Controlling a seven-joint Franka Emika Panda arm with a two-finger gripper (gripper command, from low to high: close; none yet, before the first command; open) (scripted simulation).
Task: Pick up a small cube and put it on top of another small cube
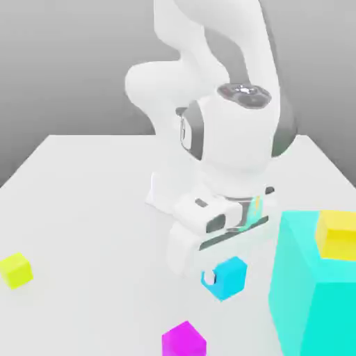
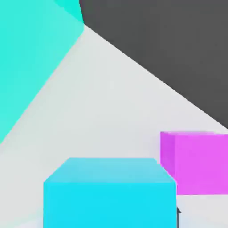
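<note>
Claw (image 1: 217,277) clamped tight on the blue cube (image 1: 230,277), just above the desk (image 1: 90,201). Lift straight up, clear the turquoise block (image 1: 316,299), then center over the golden cube (image 1: 337,235) atop it.

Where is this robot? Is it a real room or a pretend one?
It looks pretend: a computer-made test table. The plain white tabletop sits against blank grey, and the small sky-blue cube, magenta cube and huge turquoise block are flat, toy-bright shapes.
</note>
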